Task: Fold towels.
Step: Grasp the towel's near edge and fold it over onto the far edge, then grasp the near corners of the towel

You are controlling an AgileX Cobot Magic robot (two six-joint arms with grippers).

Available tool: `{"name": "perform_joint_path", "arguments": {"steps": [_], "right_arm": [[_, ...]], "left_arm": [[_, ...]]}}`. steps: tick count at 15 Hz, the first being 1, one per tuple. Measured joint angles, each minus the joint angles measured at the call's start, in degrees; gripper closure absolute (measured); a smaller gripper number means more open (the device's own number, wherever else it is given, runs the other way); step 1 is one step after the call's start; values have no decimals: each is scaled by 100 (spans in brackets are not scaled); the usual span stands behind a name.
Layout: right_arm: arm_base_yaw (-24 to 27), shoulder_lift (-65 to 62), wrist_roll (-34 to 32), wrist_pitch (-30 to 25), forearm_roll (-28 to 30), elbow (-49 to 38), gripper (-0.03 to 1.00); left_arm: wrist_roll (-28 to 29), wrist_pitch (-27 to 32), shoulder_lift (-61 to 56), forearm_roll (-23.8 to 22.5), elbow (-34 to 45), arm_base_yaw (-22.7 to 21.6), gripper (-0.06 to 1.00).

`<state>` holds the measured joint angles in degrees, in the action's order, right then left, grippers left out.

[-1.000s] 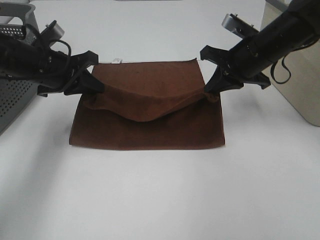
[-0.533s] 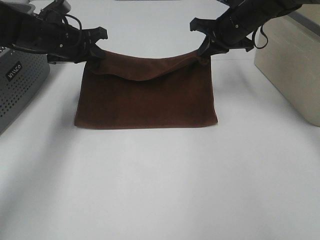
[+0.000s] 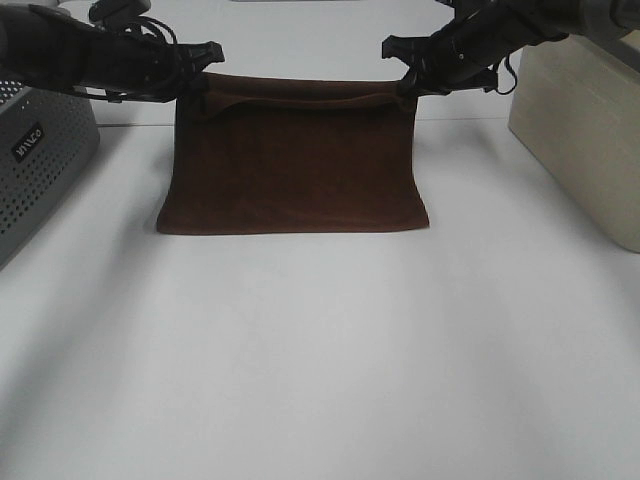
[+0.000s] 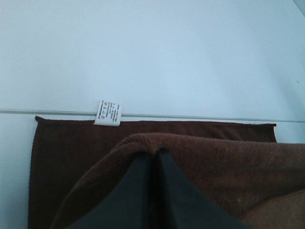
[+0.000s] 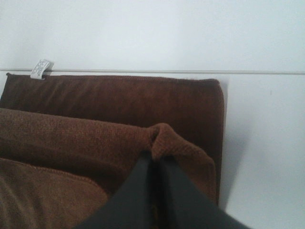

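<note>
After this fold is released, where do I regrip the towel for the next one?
Probably the towel by one short side edge, pinching its near and far corners from outside: it lies doubled, wider than deep, with those side edges free.

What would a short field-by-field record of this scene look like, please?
Cloth: dark brown rectangular terry towel, doubled over on itself
Left tool: shut on one corner of the upper layer
Right tool: shut on the other corner
Held edge: just short of the far edge, bottom layer showing beyond
Small white tag: on far edge, uncovered
Surface: white table
Nearby: grey perforated basket on left, beige box on right
</note>
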<state>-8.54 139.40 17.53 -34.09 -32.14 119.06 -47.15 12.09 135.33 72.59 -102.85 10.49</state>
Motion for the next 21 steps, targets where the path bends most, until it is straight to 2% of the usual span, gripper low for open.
{"name": "perform_joint_path", "arguments": {"steps": [3, 5, 6, 8, 9, 10, 12, 14, 15, 16, 18, 21], "right_arm": [[-6, 269, 40, 516, -6, 17, 97], [-6, 401, 120, 636, -11, 17, 96], [-6, 453, 126, 688, -23, 17, 76], [-6, 453, 126, 705, -23, 17, 39], [-6, 453, 126, 670, -23, 17, 25], [-6, 453, 126, 533, -17, 17, 19], [-6, 378, 126, 132, -6, 17, 15], [-6, 269, 126, -258, 40, 17, 14], [-6, 183, 126, -510, 80, 17, 14], [-6, 97, 69, -802, 115, 17, 14], [0, -138, -447, -1450, 298, 17, 14], [0, -286, -808, -2349, 390, 17, 14]], "left_arm": [[0, -132, 561, 0, -625, 6, 93], [0, -138, 796, 0, -808, 6, 88], [0, -143, 831, 0, -819, 6, 65], [0, -149, 831, 0, -842, 6, 26], [0, -155, 831, 0, -848, 6, 14], [0, -132, 831, -34, -848, 0, 7], [-6, 252, 819, -344, -848, -63, 4], [-6, 1060, 659, -819, -848, -218, 3], [-6, 1289, 607, -877, -848, -269, 3], [40, 1765, 521, -945, -848, -367, 3], [556, 2905, 470, -1066, -877, -659, 3], [1261, 3839, 470, -1392, -877, -796, 3]]}}
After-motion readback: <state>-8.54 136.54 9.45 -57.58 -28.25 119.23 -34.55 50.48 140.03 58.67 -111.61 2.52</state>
